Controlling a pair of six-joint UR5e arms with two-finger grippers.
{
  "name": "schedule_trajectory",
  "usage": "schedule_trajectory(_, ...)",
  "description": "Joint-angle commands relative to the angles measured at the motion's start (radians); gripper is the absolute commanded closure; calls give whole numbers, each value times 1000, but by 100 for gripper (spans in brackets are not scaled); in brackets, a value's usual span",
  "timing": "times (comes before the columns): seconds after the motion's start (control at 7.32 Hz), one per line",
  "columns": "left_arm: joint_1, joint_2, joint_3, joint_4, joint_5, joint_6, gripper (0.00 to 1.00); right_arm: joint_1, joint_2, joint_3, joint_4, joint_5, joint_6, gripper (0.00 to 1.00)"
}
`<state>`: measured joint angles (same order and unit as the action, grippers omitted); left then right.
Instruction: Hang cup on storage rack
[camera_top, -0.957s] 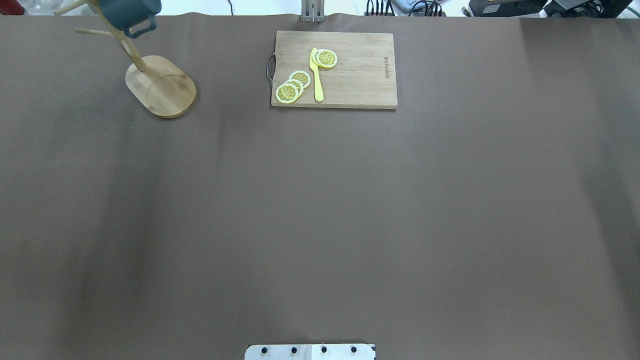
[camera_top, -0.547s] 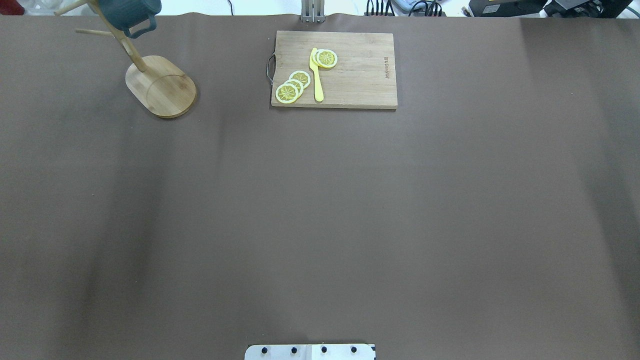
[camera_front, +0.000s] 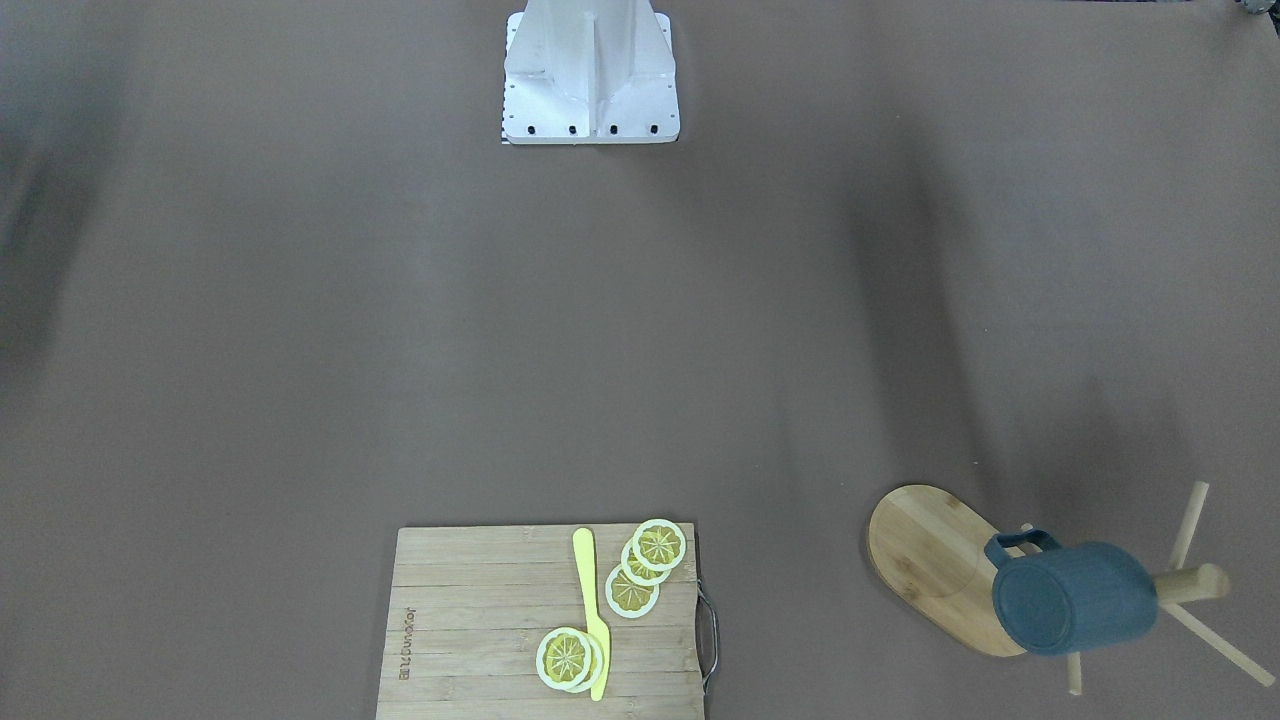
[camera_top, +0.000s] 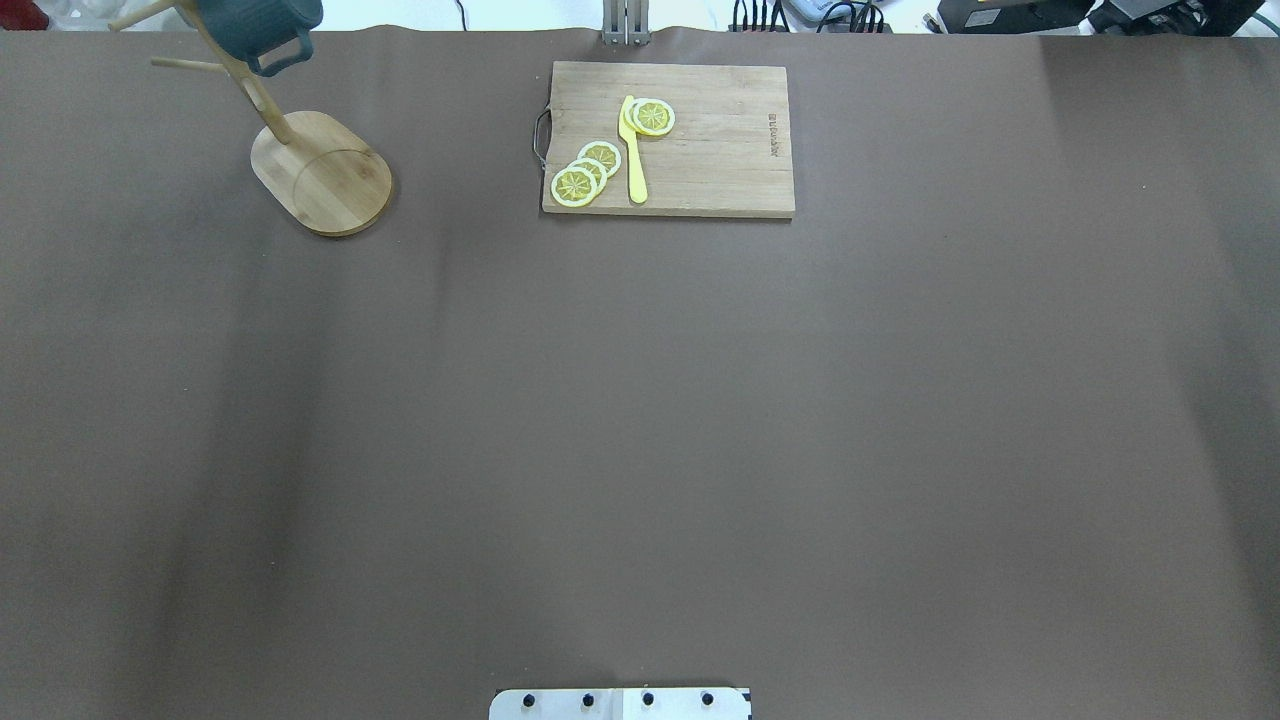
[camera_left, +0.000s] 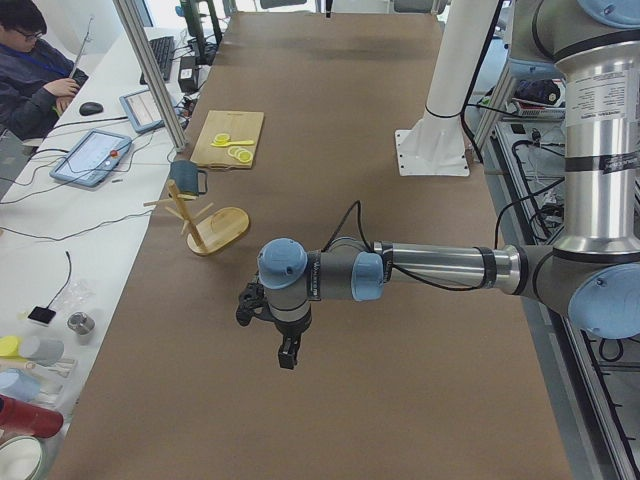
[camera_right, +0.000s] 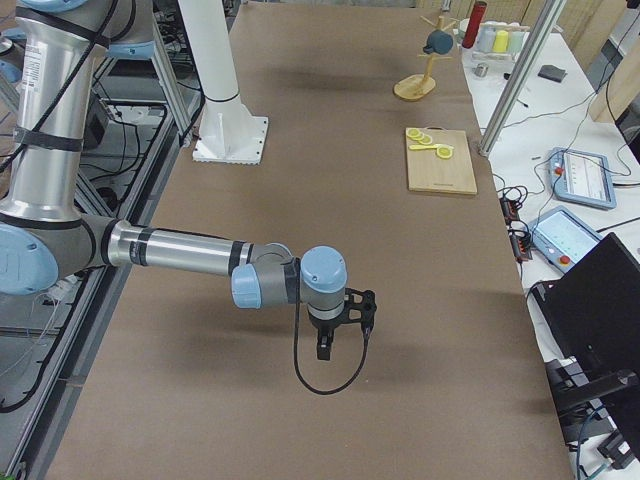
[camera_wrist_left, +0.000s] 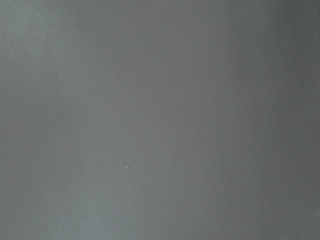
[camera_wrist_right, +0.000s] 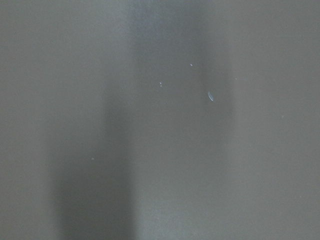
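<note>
The dark slate-blue cup (camera_top: 258, 25) sits with its mouth over a peg of the bamboo storage rack (camera_top: 325, 175) at the table's far left corner. It also shows in the front view (camera_front: 1075, 600) over the rack's oval base (camera_front: 925, 550), and in the side views (camera_left: 186, 177) (camera_right: 437, 42). Neither gripper touches it. My left gripper (camera_left: 285, 355) shows only in the left side view, pointing down above bare table well short of the rack. My right gripper (camera_right: 322, 350) shows in the right side view and at the top edge of the left side view, far from the rack. I cannot tell whether either is open or shut.
A rectangular cutting board (camera_top: 700, 150) with lemon slices (camera_top: 585, 170) and a yellow knife (camera_top: 633, 150) lies at the far middle of the table. The robot's white base (camera_front: 590, 75) stands at the near edge. Both wrist views show only blurred brown table.
</note>
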<state>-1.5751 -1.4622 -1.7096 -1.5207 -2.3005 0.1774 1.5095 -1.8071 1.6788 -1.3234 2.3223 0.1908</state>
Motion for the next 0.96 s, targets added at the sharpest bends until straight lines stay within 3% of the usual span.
schedule_trajectory(0.0,0,5,-5,-3,0,1,0,0,-28,-11,4,-8,-1,0)
schedule_trajectory(0.82,1,5,-15,-3,0,1,0,0,-26,27,6,63,1,0)
